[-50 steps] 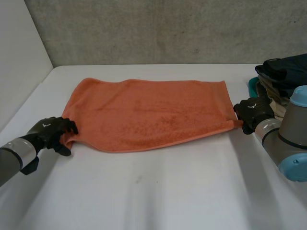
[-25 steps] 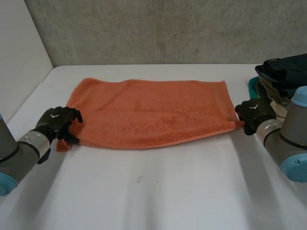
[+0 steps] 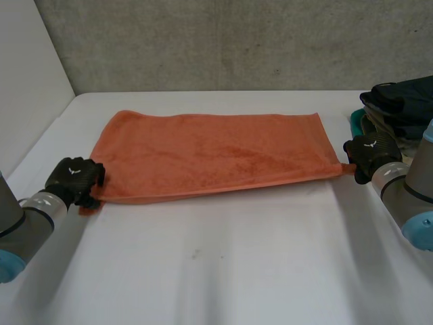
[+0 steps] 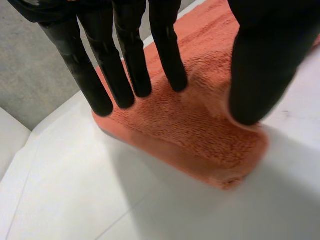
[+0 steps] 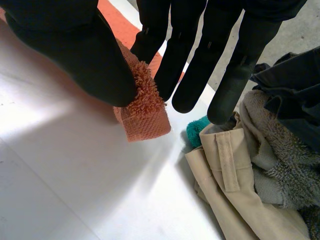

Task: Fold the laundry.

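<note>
While corner-pinched, towel (image 3: 216,152) edges taut.

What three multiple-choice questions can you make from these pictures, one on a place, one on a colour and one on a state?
1. Where is the clothes pile?
A) at the table's edge, beside the right hand
B) in the middle
C) at the far left corner

2. What colour is the towel?
A) blue
B) white
C) orange

3. What is the right hand doing?
A) hovering open
B) pinching the towel's corner
C) curled on nothing

Answers:
1. A: the head view shows the clothes pile next to that hand.
2. C: the cloth is orange in every view.
3. B: the right wrist view shows thumb and fingers closed on the corner.
</note>
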You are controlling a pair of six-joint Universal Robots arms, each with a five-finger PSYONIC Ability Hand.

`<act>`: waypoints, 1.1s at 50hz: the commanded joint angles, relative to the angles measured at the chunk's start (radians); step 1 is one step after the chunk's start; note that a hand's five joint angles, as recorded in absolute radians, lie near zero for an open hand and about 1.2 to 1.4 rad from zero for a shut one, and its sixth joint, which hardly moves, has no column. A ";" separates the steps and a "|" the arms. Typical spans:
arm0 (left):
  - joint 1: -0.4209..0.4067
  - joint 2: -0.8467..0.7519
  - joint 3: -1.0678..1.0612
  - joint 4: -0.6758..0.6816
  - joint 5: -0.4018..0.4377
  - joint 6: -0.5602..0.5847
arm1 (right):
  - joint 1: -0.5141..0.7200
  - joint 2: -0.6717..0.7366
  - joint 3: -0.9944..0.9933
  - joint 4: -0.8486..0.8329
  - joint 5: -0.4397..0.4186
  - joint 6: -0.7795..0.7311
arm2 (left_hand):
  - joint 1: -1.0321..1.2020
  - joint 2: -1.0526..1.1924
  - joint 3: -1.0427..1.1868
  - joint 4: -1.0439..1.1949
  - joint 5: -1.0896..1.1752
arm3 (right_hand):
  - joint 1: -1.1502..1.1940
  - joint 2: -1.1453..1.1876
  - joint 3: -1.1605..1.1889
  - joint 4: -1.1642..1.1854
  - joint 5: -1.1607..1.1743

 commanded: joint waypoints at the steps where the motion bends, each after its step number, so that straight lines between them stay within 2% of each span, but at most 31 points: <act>1: -0.005 0.022 -0.037 -0.006 0.000 0.001 | 0.003 -0.004 0.000 0.011 -0.007 -0.011 | 0.620 0.633 0.644 0.645 0.649 | 0.268 0.210 0.205 0.199 0.207; 4: -0.002 0.050 -0.058 -0.023 0.002 0.004 | 0.005 -0.025 0.000 0.055 -0.011 -0.051 | 0.620 0.633 0.644 0.645 0.649 | 0.268 0.210 0.205 0.199 0.207; 11: -0.005 0.132 -0.094 -0.103 0.003 0.008 | 0.000 -0.082 -0.020 0.273 -0.018 -0.183 | 0.620 0.633 0.644 0.645 0.649 | 0.268 0.210 0.205 0.199 0.207; 15: -0.002 0.243 -0.114 -0.193 0.003 0.012 | -0.003 -0.086 -0.021 0.388 -0.014 -0.277 | 0.620 0.633 0.644 0.645 0.649 | 0.268 0.210 0.205 0.199 0.207; 19: 0.010 0.378 -0.134 -0.340 0.005 0.067 | -0.011 -0.134 0.000 0.532 -0.011 -0.382 | 0.620 0.633 0.644 0.645 0.649 | 0.268 0.210 0.205 0.199 0.207; 23: 0.044 0.499 -0.183 -0.550 0.005 0.232 | -0.047 -0.198 0.061 0.686 -0.021 -0.491 | 0.620 0.633 0.644 0.645 0.649 | 0.268 0.210 0.205 0.199 0.207; 24: 0.050 0.540 -0.206 -0.655 0.003 0.336 | -0.056 -0.211 0.077 0.709 -0.022 -0.514 | 0.620 0.633 0.644 0.645 0.649 | 0.268 0.210 0.205 0.199 0.207; 25: 0.054 0.553 -0.216 -0.696 0.003 0.375 | -0.070 -0.235 0.098 0.736 -0.025 -0.550 | 0.620 0.633 0.644 0.645 0.649 | 0.268 0.210 0.205 0.199 0.207; 28: 0.073 0.588 -0.256 -0.851 0.006 0.538 | -0.081 -0.252 0.115 0.738 -0.040 -0.574 | 0.620 0.633 0.644 0.645 0.649 | 0.268 0.210 0.205 0.199 0.207; 30: 0.080 0.587 -0.266 -0.876 0.006 0.600 | -0.080 -0.255 0.121 0.740 -0.073 -0.576 | 0.620 0.633 0.644 0.645 0.649 | 0.268 0.210 0.205 0.199 0.207; 32: 0.082 0.576 -0.261 -0.856 0.005 0.649 | -0.083 -0.249 0.126 0.738 -0.088 -0.581 | 0.620 0.633 0.644 0.645 0.649 | 0.268 0.210 0.205 0.199 0.207; 34: 0.079 0.553 -0.249 -0.813 0.006 0.648 | -0.084 -0.229 0.117 0.741 -0.077 -0.584 | 0.620 0.633 0.644 0.645 0.649 | 0.268 0.210 0.205 0.199 0.207; 37: 0.051 0.455 -0.180 -0.674 0.006 0.624 | -0.075 -0.195 0.074 0.712 -0.054 -0.570 | 0.620 0.633 0.644 0.645 0.649 | 0.268 0.210 0.205 0.199 0.207; 42: -0.060 0.280 -0.010 -0.450 -0.008 0.523 | -0.073 -0.125 -0.043 0.559 -0.008 -0.437 | 0.620 0.633 0.644 0.645 0.649 | 0.268 0.210 0.205 0.199 0.207; 46: -0.107 0.116 0.171 -0.243 -0.089 0.429 | -0.060 -0.042 -0.135 0.453 0.022 -0.340 | 0.620 0.633 0.644 0.645 0.649 | 0.268 0.210 0.205 0.199 0.207; 49: -0.130 0.003 0.304 -0.164 -0.127 0.369 | -0.037 -0.001 -0.204 0.378 0.035 -0.318 | 0.620 0.633 0.644 0.645 0.649 | 0.268 0.210 0.205 0.199 0.207; 55: -0.206 -0.163 0.524 -0.139 -0.146 0.311 | 0.015 0.116 -0.320 0.160 0.079 -0.323 | 0.620 0.633 0.644 0.645 0.649 | 0.268 0.210 0.205 0.199 0.207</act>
